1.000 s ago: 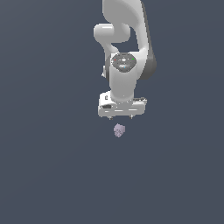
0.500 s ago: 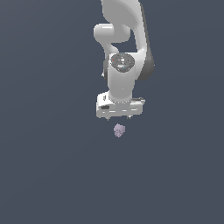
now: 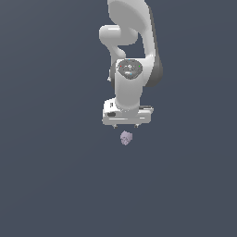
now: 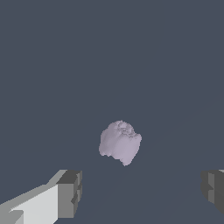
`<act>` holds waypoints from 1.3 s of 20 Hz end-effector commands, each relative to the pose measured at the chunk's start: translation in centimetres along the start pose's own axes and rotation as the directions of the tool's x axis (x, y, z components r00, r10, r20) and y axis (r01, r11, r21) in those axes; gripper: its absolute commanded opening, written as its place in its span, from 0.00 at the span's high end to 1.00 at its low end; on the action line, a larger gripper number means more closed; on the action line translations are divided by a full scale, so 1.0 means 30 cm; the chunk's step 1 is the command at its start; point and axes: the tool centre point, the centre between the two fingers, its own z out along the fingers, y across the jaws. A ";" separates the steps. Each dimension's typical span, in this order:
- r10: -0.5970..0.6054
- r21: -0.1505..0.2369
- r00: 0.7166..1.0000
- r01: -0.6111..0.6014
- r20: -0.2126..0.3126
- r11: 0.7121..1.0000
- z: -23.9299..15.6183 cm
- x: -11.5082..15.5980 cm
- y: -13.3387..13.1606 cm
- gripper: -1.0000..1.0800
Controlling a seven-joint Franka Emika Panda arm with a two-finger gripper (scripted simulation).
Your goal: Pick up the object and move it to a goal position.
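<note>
- In your wrist view, one finger (image 4: 70,192) stands to one side of the object, partly cut off by the frame edge.
- The object (image 4: 120,143), a pale lavender lumpy chunk, lies on the dark floor (image 4: 52,65), apart from both fingers.
- The second finger, across from the object, is mostly cut off; the jaws are spread wide, grasping nothing.
- In your exterior view, the gripper (image 3: 127,125) hangs just above the object (image 3: 126,138); its fingertips barely show.
- The arm (image 3: 132,41) is cropped at the top.
</note>
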 end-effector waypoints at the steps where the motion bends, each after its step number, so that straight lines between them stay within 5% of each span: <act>1: 0.034 0.000 0.999 -0.034 -0.002 0.999 0.017 -0.001 -0.003 0.04; 15: 0.322 0.001 0.946 -0.322 -0.025 0.947 0.155 -0.009 -0.017 0.04; 26: 0.413 0.002 0.910 -0.413 -0.033 0.911 0.200 -0.015 -0.020 0.04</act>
